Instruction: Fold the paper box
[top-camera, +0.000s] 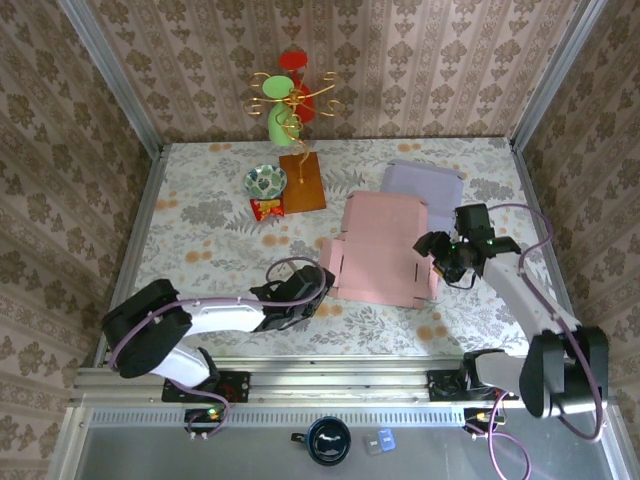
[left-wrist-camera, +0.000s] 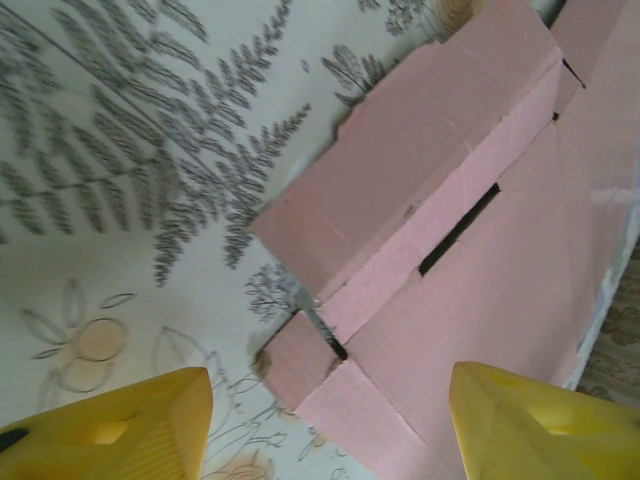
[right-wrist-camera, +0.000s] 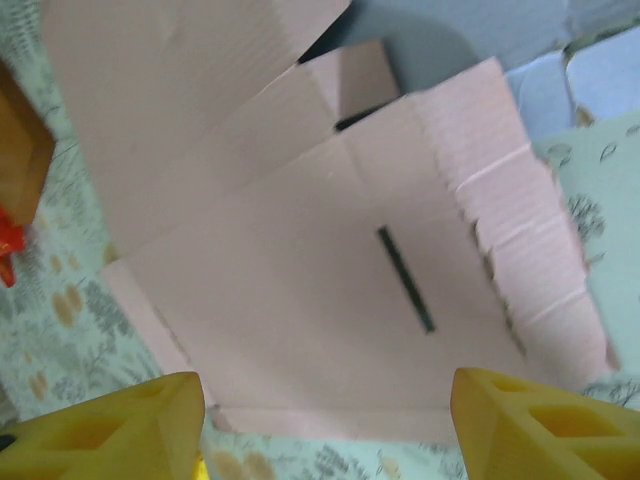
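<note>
Left arm: it lies low across the table from its base at 7 o'clock. The forearm runs toward 3 o'clock and puts the left gripper (top-camera: 316, 288) (left-wrist-camera: 330, 405) at the 8 o'clock corner of the paper box (top-camera: 385, 245) (left-wrist-camera: 480, 250) (right-wrist-camera: 300, 300). Its yellow fingers (left-wrist-camera: 120, 425) stand apart, released, and the box's corner tab lies below the gap. The box is pink, unfolded and flat, just toward 3 o'clock of the table's (top-camera: 200, 240) middle, with a dark slot in each side panel.

Right arm: it rises from its base at 5 o'clock and bends back toward 10 o'clock. The right gripper (top-camera: 432, 250) (right-wrist-camera: 325, 405) sits over the box's 4 o'clock edge, its fingers (right-wrist-camera: 540, 425) likewise spread, clasping nothing.

Containers: a patterned bowl (top-camera: 265, 180) sits at 10 o'clock of the box; its contents cannot be made out. Beside it at 3 o'clock lies a brown board (top-camera: 303, 182). A green vase (top-camera: 280, 122) at 11 o'clock holds gold wire curls with a red and a green disc. A dark mug (top-camera: 328, 441) stands on the ledge at 6 o'clock.
</note>
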